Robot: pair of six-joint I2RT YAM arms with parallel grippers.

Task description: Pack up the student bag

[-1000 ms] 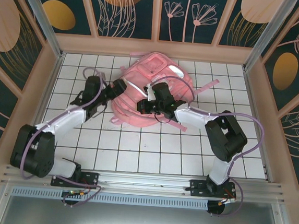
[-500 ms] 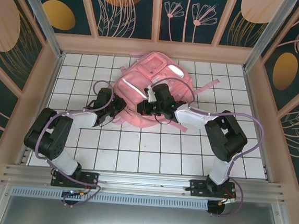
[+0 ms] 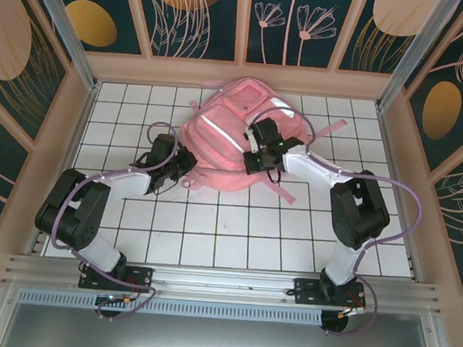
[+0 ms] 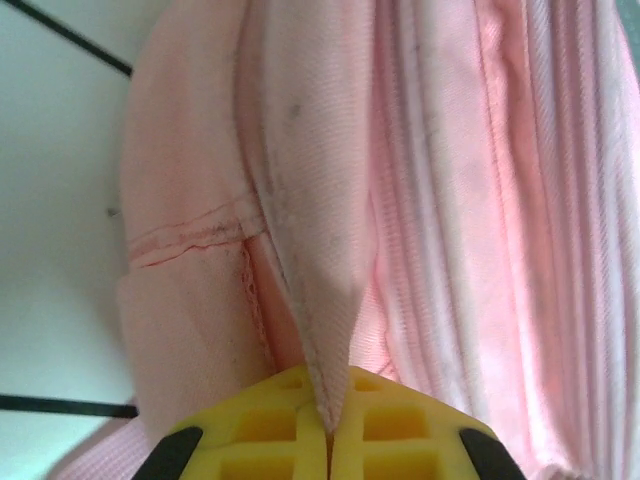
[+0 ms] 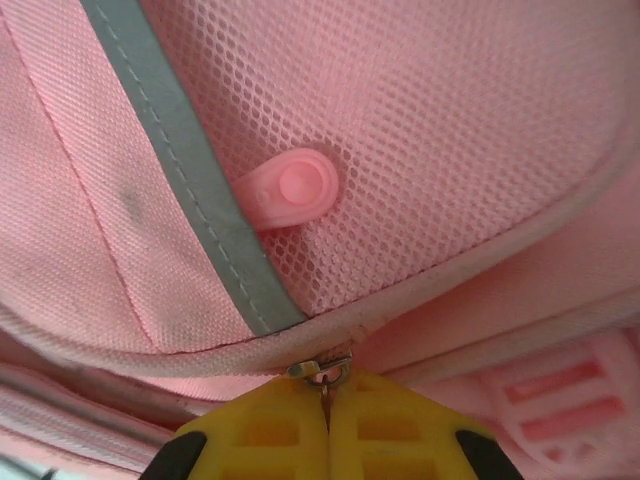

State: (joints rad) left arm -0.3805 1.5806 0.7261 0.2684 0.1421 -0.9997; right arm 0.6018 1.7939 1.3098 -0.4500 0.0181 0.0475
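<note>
Left gripper (image 4: 328, 405) clamped shut on student bag (image 3: 226, 136) edge fold, near-left side. Right gripper (image 5: 327, 392) pinching zipper pull (image 5: 322, 371), right flank. Bag lies between both.

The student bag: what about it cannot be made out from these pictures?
1. Inside of the student bag: in the top view its own outer fabric covers it, so whether it is open and what it holds cannot be told.
2. Zipper pull: in the right wrist view, mostly hidden between the right gripper's shut fingers.
3. Which part the left gripper pinches: in the left wrist view the fold runs off the picture edges.
</note>
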